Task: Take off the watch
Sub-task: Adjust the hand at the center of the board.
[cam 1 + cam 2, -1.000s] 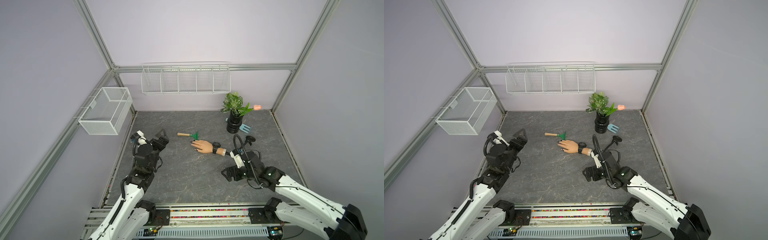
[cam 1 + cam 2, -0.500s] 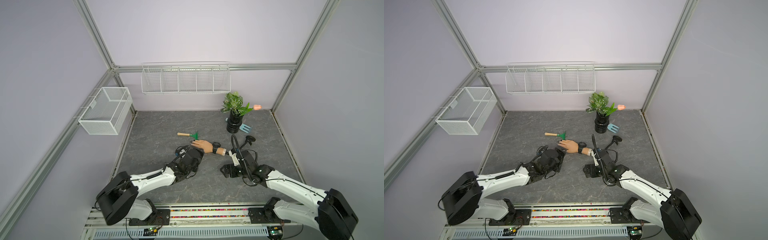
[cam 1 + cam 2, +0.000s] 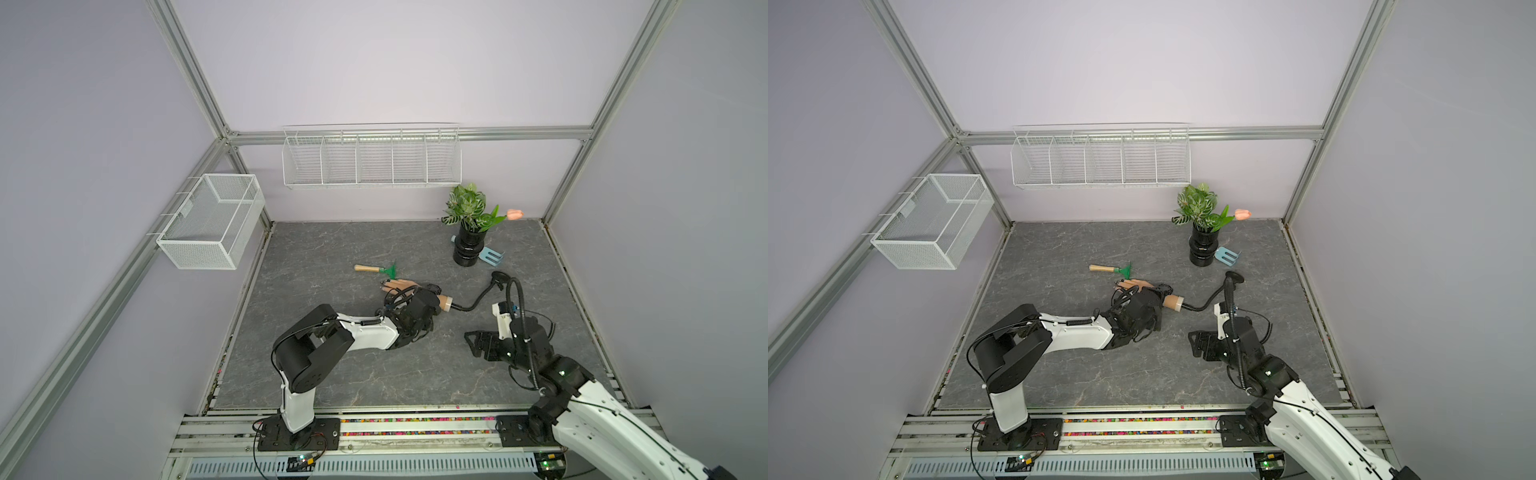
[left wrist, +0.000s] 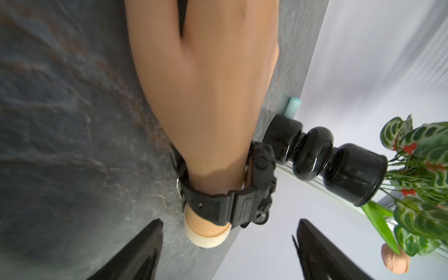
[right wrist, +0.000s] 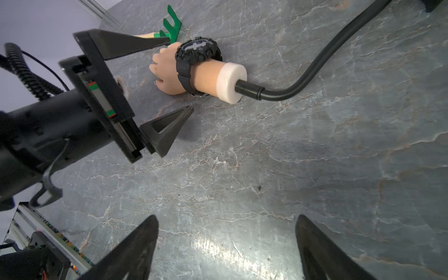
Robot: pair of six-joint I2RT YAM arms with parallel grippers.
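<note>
**Q:** What state is the left gripper in?

**A:** The left gripper [image 5: 180, 75] has its jaws wide apart and clamps nothing. It lies low over the table [image 5: 303, 169]. One finger sits on each side of the mannequin hand [image 5: 164, 69]. Whether either finger touches the hand cannot be told.

**Q:** Where is the watch?

**A:** The watch [image 5: 197, 52] is strapped around the wrist of the mannequin hand, just ahead of the left gripper's fingertips. Its round case sits on the upper side of the wrist. The hand rests on the table.

**Q:** What adjoins the hand?

**A:** A black stalk [image 5: 315, 65] enters the pale wrist stub and curves away across the table. A green rake [image 5: 172, 24] lies just beside the hand's fingers. A black vase [image 4: 322, 160] with a plant stands farther back.

**Q:** What about the right gripper?

**A:** The right gripper [image 5: 226, 219] also has its jaws apart and holds nothing. It hovers over the table, well apart from the watch.
</note>
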